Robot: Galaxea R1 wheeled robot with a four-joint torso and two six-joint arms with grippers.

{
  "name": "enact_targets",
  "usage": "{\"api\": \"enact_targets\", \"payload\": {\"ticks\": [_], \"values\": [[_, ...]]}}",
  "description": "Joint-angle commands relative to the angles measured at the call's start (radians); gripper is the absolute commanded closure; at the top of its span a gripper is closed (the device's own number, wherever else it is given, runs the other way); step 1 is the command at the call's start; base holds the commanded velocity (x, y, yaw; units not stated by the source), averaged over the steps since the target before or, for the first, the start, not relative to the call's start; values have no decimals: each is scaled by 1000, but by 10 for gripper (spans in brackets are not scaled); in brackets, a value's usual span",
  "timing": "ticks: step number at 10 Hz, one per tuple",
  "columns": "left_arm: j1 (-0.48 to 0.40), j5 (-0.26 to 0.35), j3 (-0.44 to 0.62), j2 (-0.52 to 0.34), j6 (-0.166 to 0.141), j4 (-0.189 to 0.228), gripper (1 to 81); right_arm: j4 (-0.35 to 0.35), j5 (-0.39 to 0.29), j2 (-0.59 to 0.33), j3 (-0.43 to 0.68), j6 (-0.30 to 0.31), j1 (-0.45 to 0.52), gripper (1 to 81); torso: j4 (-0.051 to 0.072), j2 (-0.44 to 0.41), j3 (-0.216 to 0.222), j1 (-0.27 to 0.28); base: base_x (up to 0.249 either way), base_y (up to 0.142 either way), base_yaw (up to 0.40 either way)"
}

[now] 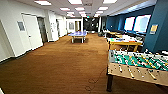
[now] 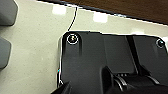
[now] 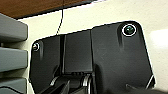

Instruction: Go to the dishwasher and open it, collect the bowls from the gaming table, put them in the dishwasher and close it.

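The gaming table (image 1: 124, 42), white-topped with a yellow edge, stands on the right behind the foosball table (image 1: 138, 65) in the head view. Small colourful items lie on it, too blurred to tell whether they are the bowls. The dishwasher is out of view. Both wrist views look down over the robot's own dark plate (image 2: 100, 60) (image 3: 100, 57) onto a pale floor with a strip of brown carpet. Nothing is seen held by either arm.
Brown carpet (image 1: 62, 65) runs wide ahead. A blue table-tennis table (image 1: 78, 34) stands far down the room. White walls and doors (image 1: 31, 31) line the left, a dark blue wall (image 1: 160, 27) the right. A thin cable (image 1: 93, 80) lies on the carpet by the foosball table's leg.
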Motion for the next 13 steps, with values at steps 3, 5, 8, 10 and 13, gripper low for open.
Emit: {"api": "enact_targets", "payload": {"ticks": [3, 5, 8, 10, 13], "values": [[-59, 44, -7, -13, 0, -3, 10, 0, -61, 3, 3, 0, 73, 10, 0, 1, 0, 1, 96, 0, 0], [-60, 44, -7, -13, 0, -3, 10, 0, -61, 3, 3, 0, 73, 10, 0, 1, 0, 1, 106, 0, 0], [-59, 44, -7, -13, 0, -3, 10, 0, -61, 4, 3, 0, 73, 10, 0, 1, 0, 1, 124, 0, 0], [-59, 44, -7, -13, 0, -3, 10, 0, -61, 3, 3, 0, 73, 10, 0, 1, 0, 1, 143, 0, 0], [-59, 44, -7, -13, 0, -3, 10, 0, -61, 3, 3, 0, 74, 10, 0, 1, 0, 1, 146, 0, 0]]}}
